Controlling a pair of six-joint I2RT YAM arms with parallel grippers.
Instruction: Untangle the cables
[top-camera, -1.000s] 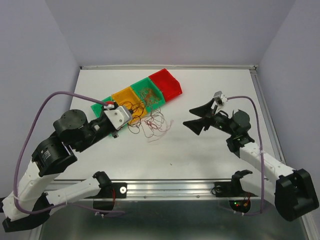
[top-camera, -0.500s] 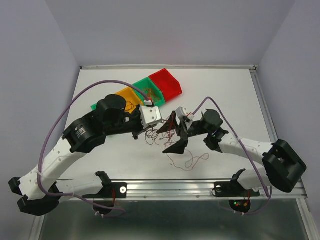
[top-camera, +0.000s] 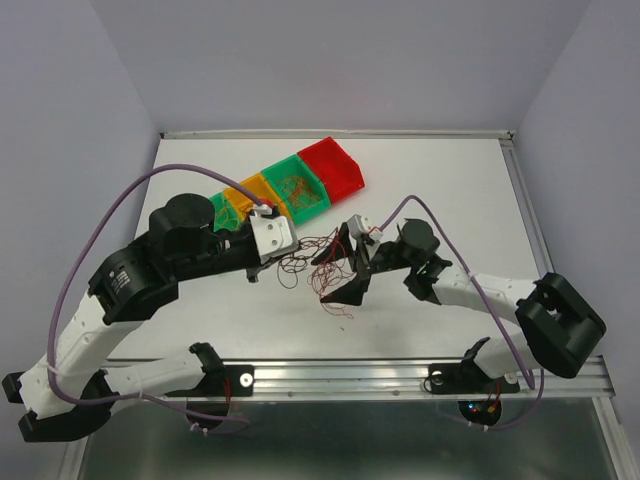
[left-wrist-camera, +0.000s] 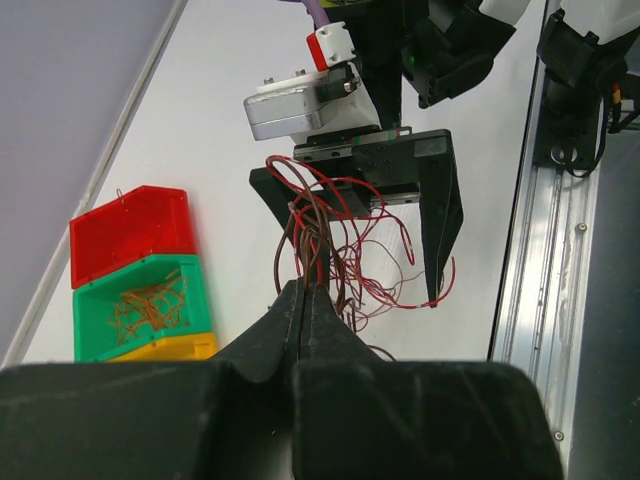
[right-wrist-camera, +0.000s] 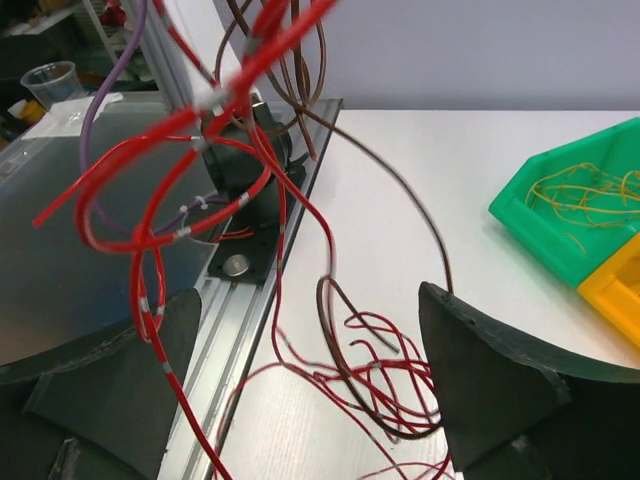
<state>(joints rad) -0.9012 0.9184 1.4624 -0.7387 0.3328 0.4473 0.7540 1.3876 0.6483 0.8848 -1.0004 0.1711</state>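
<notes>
The cables are a loose tangle of red and dark brown wires at the table's middle, between my two grippers. My left gripper is at the tangle's left side; in the left wrist view it is shut on a few red and brown strands that stretch toward the right gripper. My right gripper is open at the tangle's right side. In the right wrist view it straddles red loops hanging above the table, while other red strands hang close to the lens.
A row of bins lies at the back left: red, green with thin orange wires in it, yellow, and another green one. The aluminium rail runs along the table's near edge.
My left gripper has drawn back to the left with strands in it. The right gripper has shifted slightly left. The loose red loop near the front edge has been pulled in toward the tangle.
</notes>
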